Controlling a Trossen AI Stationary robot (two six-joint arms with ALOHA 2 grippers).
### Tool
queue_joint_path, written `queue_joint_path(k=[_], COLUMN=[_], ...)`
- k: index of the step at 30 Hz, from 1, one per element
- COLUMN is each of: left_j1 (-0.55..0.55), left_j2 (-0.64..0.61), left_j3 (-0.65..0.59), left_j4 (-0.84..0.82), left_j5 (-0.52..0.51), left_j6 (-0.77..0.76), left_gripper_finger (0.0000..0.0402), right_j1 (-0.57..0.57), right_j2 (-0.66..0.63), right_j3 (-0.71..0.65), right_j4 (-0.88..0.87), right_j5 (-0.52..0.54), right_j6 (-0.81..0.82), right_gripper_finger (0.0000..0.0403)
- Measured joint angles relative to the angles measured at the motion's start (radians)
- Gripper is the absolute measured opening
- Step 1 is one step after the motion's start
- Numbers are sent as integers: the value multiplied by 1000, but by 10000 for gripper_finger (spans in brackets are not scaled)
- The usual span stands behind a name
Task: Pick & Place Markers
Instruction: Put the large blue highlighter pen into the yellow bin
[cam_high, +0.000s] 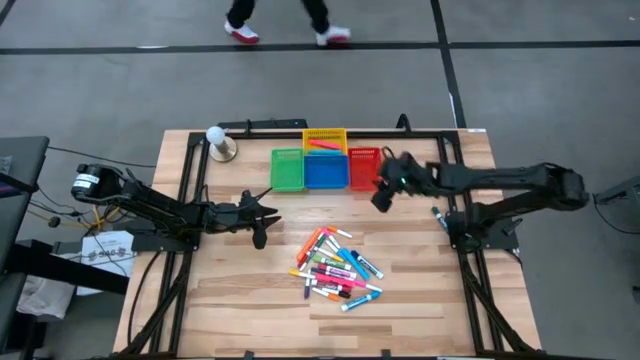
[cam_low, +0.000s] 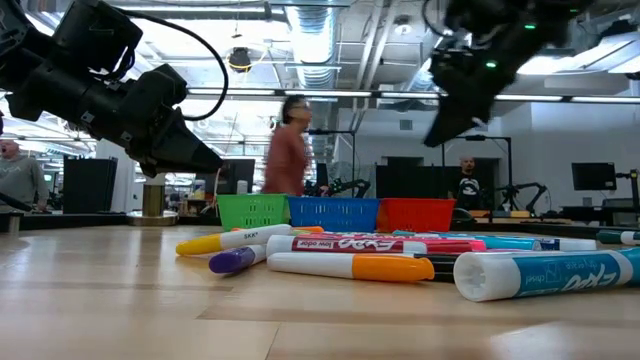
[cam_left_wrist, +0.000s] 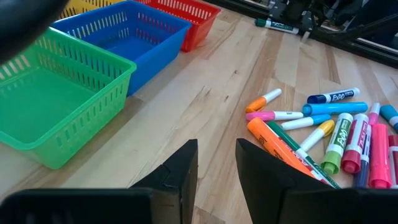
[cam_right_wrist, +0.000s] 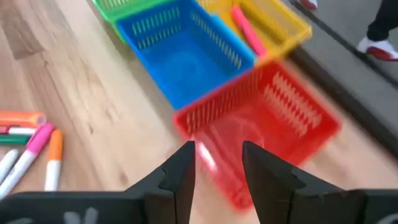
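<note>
Plastic baskets are sitting in a cluster at the far side of the wooden table (cam_high: 230, 300): green basket (cam_high: 288, 169), blue basket (cam_high: 325, 171) and red basket (cam_high: 363, 168) in a row, touching, with a yellow basket (cam_high: 324, 140) behind the blue one. Green and blue are showing bare floors in the left wrist view. Yellow is holding one pink marker (cam_right_wrist: 247, 29) and one teal-blue marker lying along its length. Red has something pale and blurred on its floor; cannot tell what.

Right gripper (cam_right_wrist: 217, 163) is hovering just above the red basket's near rim, fingers standing a narrow gap apart with nothing visible between them. Left gripper (cam_left_wrist: 216, 163) is hanging low over bare table, fingers likewise narrowly parted and empty; green basket lying ahead of it to one side.

Markers (cam_high: 337, 270) are lying in a loose heap on the table, between the two grippers and nearer the front edge than either, well apart from the baskets.

Beyond the table: a person (cam_low: 289, 150) is walking through a workshop room with monitors and ceiling ducts.
</note>
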Motion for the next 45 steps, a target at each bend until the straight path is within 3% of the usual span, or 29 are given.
queue_joint_path(k=[6,10,19,26,31,45], left_j1=[0,10,14,-4,-13,-13], left_j2=[0,0,0,0,0,0], left_j3=[0,0,0,0,0,-1], left_j4=[12,24,31,31,31,31], left_j5=[-31,-63,-64,-64,-64,-64], left_j6=[24,26,-16,-37,-35,-60], left_gripper_finger=[108,108,108,108,108,108], right_j1=[197,357,558,655,666,661], right_j2=[-50,1,106,173,204,326], right_j3=[-97,-99,-99,-99,-98,-91], right_j4=[21,61,282,405,501,474], right_j5=[116,228,207,193,134,-119], right_j6=[489,617,619,502,444,628], right_gripper_finger=[121,121,121,121,121,120])
